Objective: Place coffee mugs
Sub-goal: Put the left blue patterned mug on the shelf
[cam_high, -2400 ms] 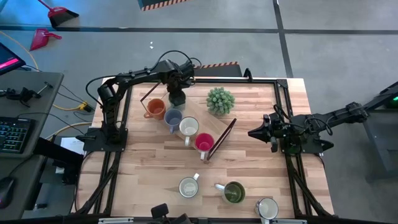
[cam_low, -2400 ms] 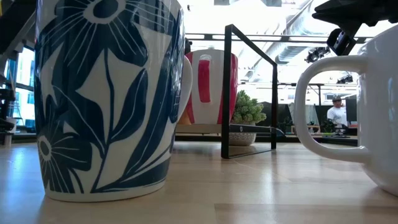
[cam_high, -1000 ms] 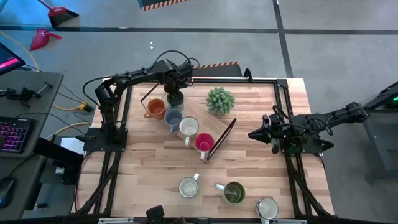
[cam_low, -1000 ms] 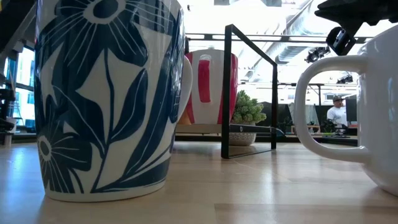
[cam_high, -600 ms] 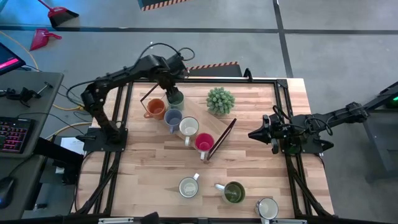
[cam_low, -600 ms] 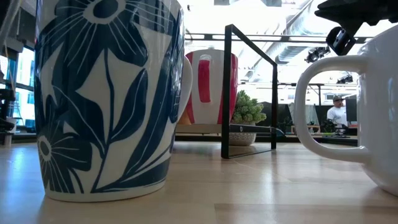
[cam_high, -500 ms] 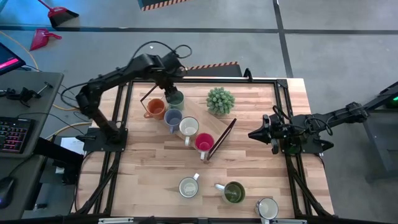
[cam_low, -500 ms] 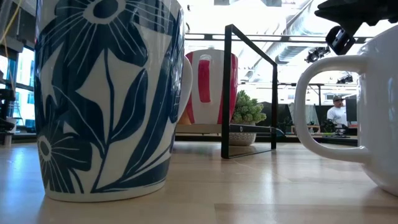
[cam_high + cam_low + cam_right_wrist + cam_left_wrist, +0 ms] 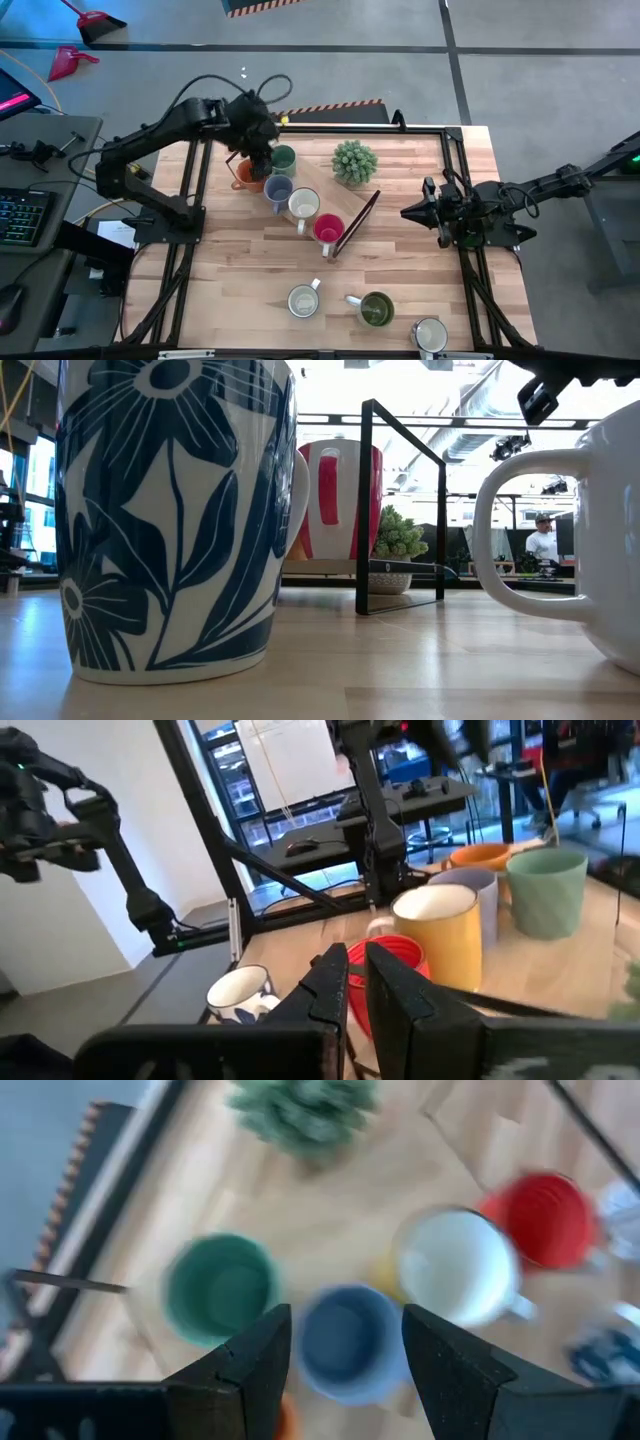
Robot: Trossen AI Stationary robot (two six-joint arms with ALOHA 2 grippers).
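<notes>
Two black jointed arms — matte, looped black cable on left arm (image 9: pixel 170 125); tool fingers blocky, dark.

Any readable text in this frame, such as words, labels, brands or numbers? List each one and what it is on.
None can be read.
White sheet on the glass wall, right wrist view: marks too small and blurred to read.
Keyboard on the side desk, high view: keys too small to read.
Flowered mug: only a blue leaf pattern, no words.
Striped tape at the table's far edge: stripes only.
</notes>
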